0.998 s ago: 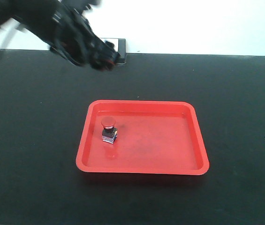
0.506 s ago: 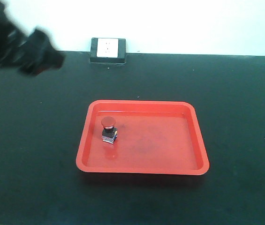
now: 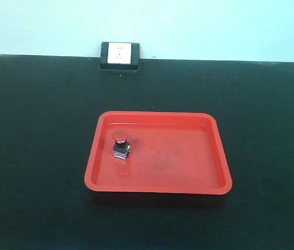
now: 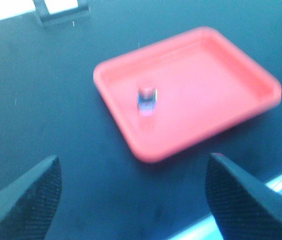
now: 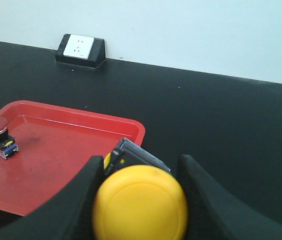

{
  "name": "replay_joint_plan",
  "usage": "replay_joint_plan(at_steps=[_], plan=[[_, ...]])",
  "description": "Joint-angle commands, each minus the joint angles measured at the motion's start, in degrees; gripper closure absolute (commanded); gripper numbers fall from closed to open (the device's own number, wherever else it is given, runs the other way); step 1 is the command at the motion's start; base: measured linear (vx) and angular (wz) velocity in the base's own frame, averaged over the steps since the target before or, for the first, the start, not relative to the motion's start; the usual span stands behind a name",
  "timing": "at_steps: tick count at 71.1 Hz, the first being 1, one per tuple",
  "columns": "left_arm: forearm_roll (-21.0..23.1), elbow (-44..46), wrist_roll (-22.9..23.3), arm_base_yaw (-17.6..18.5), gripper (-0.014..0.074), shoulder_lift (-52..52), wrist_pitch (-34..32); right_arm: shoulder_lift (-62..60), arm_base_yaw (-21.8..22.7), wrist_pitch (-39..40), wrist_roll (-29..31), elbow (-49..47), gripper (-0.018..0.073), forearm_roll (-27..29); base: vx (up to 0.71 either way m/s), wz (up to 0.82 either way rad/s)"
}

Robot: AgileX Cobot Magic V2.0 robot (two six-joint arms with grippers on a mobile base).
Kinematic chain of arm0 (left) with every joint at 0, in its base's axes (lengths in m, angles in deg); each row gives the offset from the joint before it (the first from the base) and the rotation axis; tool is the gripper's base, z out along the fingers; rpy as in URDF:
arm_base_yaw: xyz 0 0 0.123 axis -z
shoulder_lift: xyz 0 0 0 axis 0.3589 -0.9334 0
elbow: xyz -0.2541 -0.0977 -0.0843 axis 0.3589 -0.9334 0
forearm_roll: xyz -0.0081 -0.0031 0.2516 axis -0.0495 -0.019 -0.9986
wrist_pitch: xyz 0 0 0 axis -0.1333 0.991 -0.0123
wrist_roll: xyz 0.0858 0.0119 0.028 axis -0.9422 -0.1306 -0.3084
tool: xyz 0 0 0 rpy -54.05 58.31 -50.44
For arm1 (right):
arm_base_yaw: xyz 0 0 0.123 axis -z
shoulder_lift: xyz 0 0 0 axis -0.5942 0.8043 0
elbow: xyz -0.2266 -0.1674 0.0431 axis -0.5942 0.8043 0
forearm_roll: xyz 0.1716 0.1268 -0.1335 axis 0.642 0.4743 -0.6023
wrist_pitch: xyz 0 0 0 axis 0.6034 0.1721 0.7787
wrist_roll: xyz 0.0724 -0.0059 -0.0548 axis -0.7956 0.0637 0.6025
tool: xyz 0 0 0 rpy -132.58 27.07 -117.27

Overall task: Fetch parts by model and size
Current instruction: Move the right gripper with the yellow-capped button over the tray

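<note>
- Switches are apart: the tray (image 3: 157, 191) holds the red switch (image 3: 120, 144) upright near its left wall.
- Left pincer (image 4: 133, 162) gapes wide, holding nothing.
- Right pincer (image 5: 141, 161) is clamped round the yellow switch (image 5: 140, 207), just right of the tray; it is lifted.
- We'd clear the rim, set it base-down apart from the red one, then release.

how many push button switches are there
2. The red-capped switch stands in the left part of the red tray. The yellow-capped switch is held in the right tool. Others may lie out of view.
</note>
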Motion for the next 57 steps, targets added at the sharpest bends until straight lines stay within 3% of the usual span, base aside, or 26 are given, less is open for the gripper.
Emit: replay_joint_plan(at_steps=[1,11,33,57], plan=[[1.67,-2.21,-0.16,0.24,0.0027,6.14,-6.02,0.42,0.16,4.66,0.60,-1.68,0.0569,-0.44,0.00,0.00],[4.42,-8.28,-1.37,0.24,0.0027,15.93,-6.08,0.42,0.16,4.66,0.60,-1.68,0.0569,-0.44,0.00,0.00],[6.23,-15.47,-2.01,0.24,0.0027,31.10,-6.03,0.42,0.16,4.66,0.60,-1.68,0.0569,-0.44,0.00,0.00],[5.97,-15.47,-2.01,0.24,0.0027,32.80,-4.24,2.10,0.16,5.07,-0.89,-2.21,0.0569,1.91,0.00,0.00]])
